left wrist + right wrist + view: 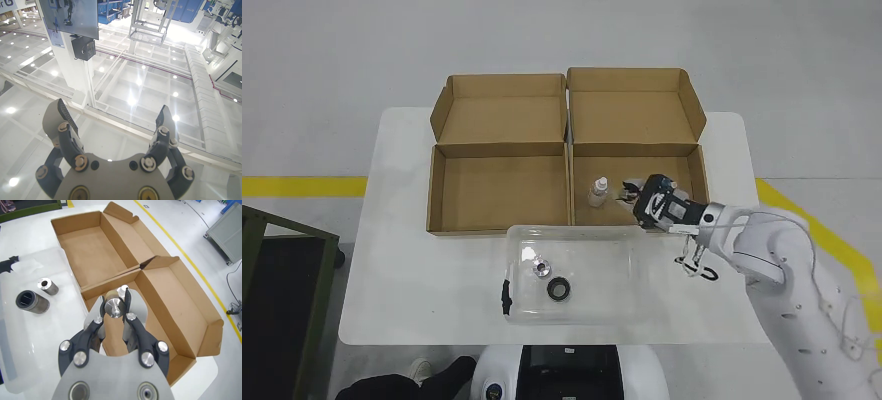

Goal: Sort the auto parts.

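Right wrist view is showing the right gripper (115, 299) clamping a stepped metal fitting (113, 309) by its wide barrel above the right cardboard box (170, 306), and the part is likely handling as heavy, rigid and slippery, favouring that broad cylindrical grip.

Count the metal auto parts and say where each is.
4. A silver sleeve and a dark bearing sit in the clear tray; a stepped silver part is clamped in the right gripper over the right cardboard box; a pale part stands inside that box. None seems hidden.
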You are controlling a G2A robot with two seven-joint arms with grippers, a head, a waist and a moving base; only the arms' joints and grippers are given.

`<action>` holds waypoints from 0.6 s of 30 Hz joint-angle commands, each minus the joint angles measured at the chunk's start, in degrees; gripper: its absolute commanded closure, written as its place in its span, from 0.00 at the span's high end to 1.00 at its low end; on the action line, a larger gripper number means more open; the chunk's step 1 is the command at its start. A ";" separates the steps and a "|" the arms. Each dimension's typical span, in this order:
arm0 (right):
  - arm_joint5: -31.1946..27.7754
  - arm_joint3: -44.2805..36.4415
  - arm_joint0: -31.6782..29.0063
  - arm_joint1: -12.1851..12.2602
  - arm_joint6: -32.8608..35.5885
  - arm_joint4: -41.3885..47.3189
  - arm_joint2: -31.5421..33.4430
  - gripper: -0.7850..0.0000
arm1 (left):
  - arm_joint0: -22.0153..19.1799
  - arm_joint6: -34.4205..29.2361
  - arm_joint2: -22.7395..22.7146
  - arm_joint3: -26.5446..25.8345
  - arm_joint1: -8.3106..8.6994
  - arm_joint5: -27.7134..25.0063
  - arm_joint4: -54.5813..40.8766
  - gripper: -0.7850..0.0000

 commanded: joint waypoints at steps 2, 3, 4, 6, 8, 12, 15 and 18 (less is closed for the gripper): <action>0.40 1.85 1.52 0.04 2.95 0.39 -0.71 0.00 | 0.00 0.00 0.00 0.00 0.00 0.00 0.00 1.00; 0.55 2.55 2.02 0.03 3.79 0.61 -1.08 0.00 | 0.00 0.00 0.00 0.00 0.00 0.00 0.00 1.00; 0.69 3.39 2.55 0.00 4.51 0.84 -1.50 0.00 | 0.00 0.00 0.00 0.00 0.00 0.00 0.00 1.00; 0.90 5.42 3.89 -0.09 5.54 1.33 -2.41 0.00 | 0.00 0.00 0.00 0.00 0.00 0.00 0.00 1.00; 1.02 7.56 5.27 -0.21 6.25 2.18 -3.38 0.00 | 0.00 0.00 0.00 0.00 0.00 0.00 0.00 1.00; 1.48 11.64 8.06 -0.49 8.33 2.48 -5.62 0.00 | 0.00 0.00 0.00 0.00 0.00 0.00 0.00 1.00; 2.30 14.23 10.37 -0.79 9.98 2.12 -7.52 0.00 | 0.00 0.00 0.00 0.00 0.00 0.00 0.00 1.00; 3.33 16.62 12.40 -1.13 11.13 2.08 -9.27 0.00 | 0.00 0.00 0.00 0.00 0.00 0.00 0.00 1.00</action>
